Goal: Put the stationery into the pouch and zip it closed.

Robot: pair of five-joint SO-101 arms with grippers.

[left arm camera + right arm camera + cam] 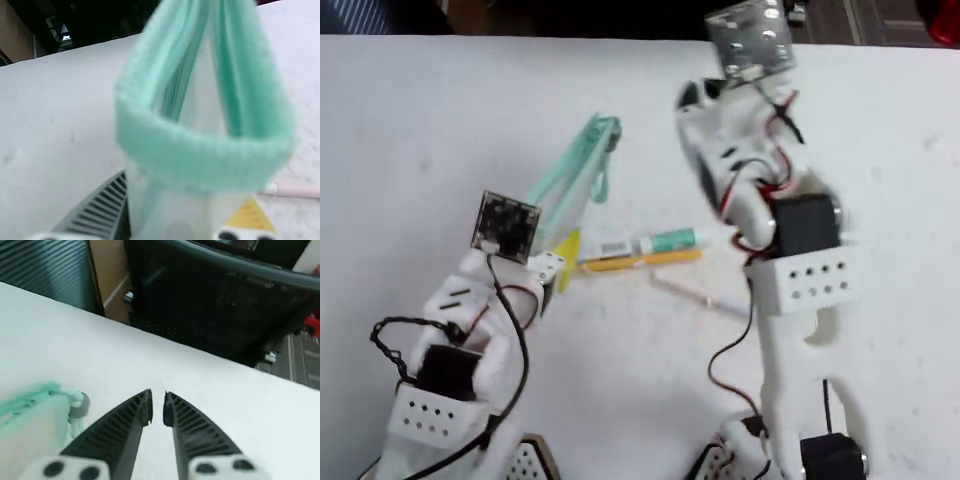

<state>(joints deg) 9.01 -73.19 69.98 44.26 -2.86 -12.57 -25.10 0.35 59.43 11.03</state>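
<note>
Since the left pincer (552, 268) is clamped on the pouch (575, 180) at its near end, the pouch stands tilted off the surface (420, 120) rather than lying flat. My read is that this is an anchor grip, so the other arm can work the zip or feed items in.

Pouch long axis: it runs from the left pincer, around mid-surface, up toward the far edge, slanting a bit to the right. The zip pull (78, 404) is at the far end, pointing at the far edge. I can't tell whether the zip is open.

The right pincer (157, 405) hovers near the far edge, just beside the pull end but not touching. Its jaws are nearly together, a narrow slit, and it holds nothing. It looks staged for the pull, though that's a guess.

The stationery is all outside the pouch, mid-surface between the arms:
- tube (665, 242), green at one end, long axis roughly parallel to the near edge
- pencil (645, 260), yellow, just beside the tube on its near side, same axis, one end near the left pincer
- pen (705, 297), white, a little nearer the near edge, slanted, apart from the other two

Nothing is loaded, so the task is at an early stage by my judgement.
</note>
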